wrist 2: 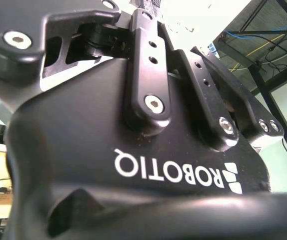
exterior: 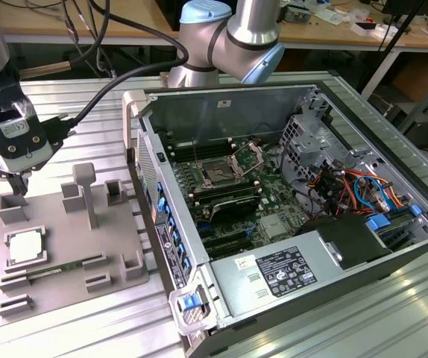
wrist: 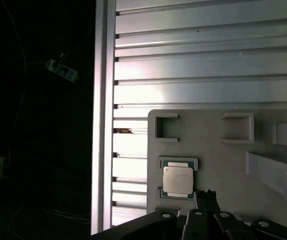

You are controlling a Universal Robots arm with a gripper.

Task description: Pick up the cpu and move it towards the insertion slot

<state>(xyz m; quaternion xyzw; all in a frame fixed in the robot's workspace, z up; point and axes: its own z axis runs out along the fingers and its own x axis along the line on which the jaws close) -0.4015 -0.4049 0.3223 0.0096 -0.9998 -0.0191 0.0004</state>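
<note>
While the cpu [exterior: 24,247] lies in the tray [exterior: 113,235] at lower left, the gripper [exterior: 16,183] hangs above, pinched shut and empty, partly cut off by the left edge.

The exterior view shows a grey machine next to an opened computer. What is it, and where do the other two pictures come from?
It is a robot arm with a hand at its end. The exterior view comes from a camera standing apart. Both wrist views come from cameras riding on the arm: one looks at the hand's black body, the other looks down. The hand hovers over a grey tray. The cpu lies in its recess there, not yet picked up. The insertion slot sits inside the computer case.
</note>
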